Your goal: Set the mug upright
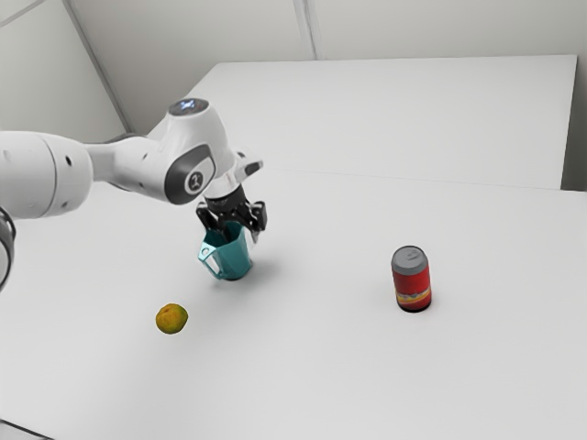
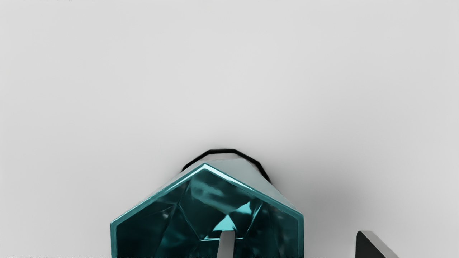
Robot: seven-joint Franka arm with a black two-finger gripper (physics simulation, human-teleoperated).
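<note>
The teal, faceted mug (image 1: 236, 260) sits mouth up on the white counter (image 1: 312, 367), at the exterior view's left; the black two-finger pincer (image 1: 243, 236) is wide, one finger inside it, one outside.

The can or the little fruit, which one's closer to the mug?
The small round fruit; the red can with the grey top stands farther from the teal mug.

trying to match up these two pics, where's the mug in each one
Exterior view: the mug is left of centre, directly below the claw, with the orange fruit nearer the camera.
Wrist view: its open mouth faces the camera, one finger inside the rim, the other outside, clear of the wall.
Shared landmark: the claw at the mug's mouth.
</note>
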